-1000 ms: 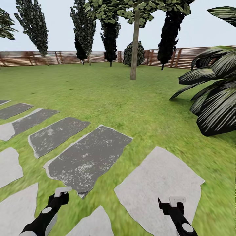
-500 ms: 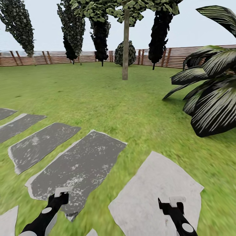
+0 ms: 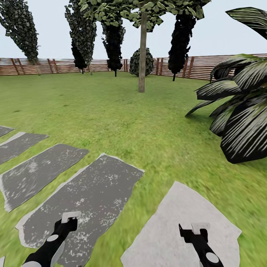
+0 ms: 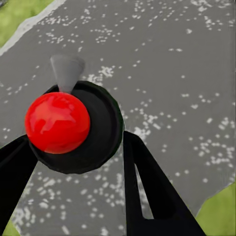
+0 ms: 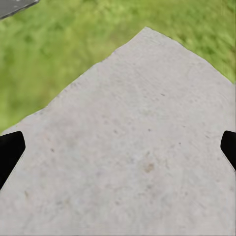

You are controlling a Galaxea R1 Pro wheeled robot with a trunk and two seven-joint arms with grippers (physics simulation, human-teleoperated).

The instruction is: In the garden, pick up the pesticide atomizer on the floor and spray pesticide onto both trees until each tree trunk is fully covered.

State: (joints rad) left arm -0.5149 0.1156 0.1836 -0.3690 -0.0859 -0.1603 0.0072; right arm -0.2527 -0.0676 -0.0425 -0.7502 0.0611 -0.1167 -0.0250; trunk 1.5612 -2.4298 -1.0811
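In the left wrist view, my left gripper (image 4: 73,142) is shut on the pesticide atomizer (image 4: 59,123), a black round body with a red ball top and a grey nozzle, held over a dark stepping stone. The head view shows my left gripper (image 3: 69,218) low at the left and my right gripper (image 3: 194,227) low at the right. The right gripper (image 5: 118,147) is open over a pale stone with nothing between its fingers. One tree (image 3: 142,11) stands far ahead on the lawn, its bare grey-brown trunk (image 3: 142,59) upright.
Dark stepping stones (image 3: 85,196) and a pale stone (image 3: 178,226) lie in the grass under my arms. A big palm (image 3: 241,111) spreads at the right. Narrow dark cypresses (image 3: 83,33) and a round bush (image 3: 141,62) line the brown slat fence (image 3: 55,66). Lawn (image 3: 122,111) stretches to the tree.
The whole view has shifted: the camera turned and advanced, so the stones and the tree now sit further left. Both arms keep the same place in the picture.
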